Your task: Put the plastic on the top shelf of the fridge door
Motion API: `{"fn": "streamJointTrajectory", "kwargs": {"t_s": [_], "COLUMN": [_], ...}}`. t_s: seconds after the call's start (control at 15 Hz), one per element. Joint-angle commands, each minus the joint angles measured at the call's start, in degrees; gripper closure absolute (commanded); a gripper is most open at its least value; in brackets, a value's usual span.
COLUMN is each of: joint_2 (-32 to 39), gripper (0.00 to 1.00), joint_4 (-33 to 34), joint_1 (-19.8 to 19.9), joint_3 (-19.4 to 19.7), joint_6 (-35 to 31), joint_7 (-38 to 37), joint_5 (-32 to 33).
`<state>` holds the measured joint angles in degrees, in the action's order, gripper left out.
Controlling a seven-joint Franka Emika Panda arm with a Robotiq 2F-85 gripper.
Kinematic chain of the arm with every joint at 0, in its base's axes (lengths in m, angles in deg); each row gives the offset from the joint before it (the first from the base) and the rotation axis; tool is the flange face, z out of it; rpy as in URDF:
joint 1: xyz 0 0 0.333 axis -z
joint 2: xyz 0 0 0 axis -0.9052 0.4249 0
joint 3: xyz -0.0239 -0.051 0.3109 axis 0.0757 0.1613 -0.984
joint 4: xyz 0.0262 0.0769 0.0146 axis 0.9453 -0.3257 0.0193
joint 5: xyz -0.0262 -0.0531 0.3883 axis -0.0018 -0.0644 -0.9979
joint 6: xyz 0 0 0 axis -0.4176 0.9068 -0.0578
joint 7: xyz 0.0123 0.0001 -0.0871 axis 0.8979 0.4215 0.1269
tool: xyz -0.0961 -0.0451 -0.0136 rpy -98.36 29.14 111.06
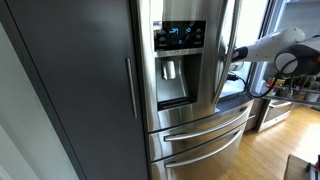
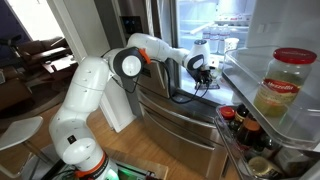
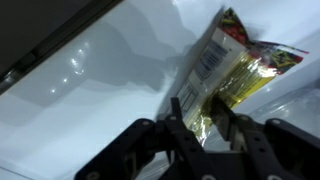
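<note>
The plastic [image 3: 225,62] is a crinkled yellow, white and red wrapper lying on a white fridge surface in the wrist view. My gripper [image 3: 200,112] has its two black fingers closing on the wrapper's lower end. In both exterior views the gripper [image 2: 203,66] [image 1: 233,55] reaches inside the open fridge. The fridge door [image 1: 222,45] stands open and shows its inner side. Its inner clear shelves [image 2: 245,75] fill the near right of an exterior view. The plastic is too small to make out in both exterior views.
A jar with a red lid [image 2: 284,85] stands in the door's clear shelf, and bottles [image 2: 240,122] stand in the shelf below. The steel door with the blue-lit dispenser [image 1: 180,38] stays closed. Drawer handles [image 1: 205,128] run below.
</note>
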<state>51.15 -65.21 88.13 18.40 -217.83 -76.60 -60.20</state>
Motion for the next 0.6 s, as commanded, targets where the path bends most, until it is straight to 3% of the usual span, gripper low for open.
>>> {"fn": "streamJointTrajectory", "kwargs": {"t_s": [0.0,0.13,0.47,0.53], "joint_2": [-0.52,-0.65,-2.74,-2.96], "gripper": [0.92,1.00,1.00,0.74], "joint_4": [0.79,1.14,-0.21,-0.20], "joint_1": [1.11,1.55,2.05,2.60], "joint_3": [-0.40,-0.61,-1.14,-2.01], "joint_6": [2.92,4.02,3.58,3.34], "joint_7": [-0.50,-0.33,0.30,1.10], "joint_5": [-0.96,-1.30,-3.12,-4.47]}}
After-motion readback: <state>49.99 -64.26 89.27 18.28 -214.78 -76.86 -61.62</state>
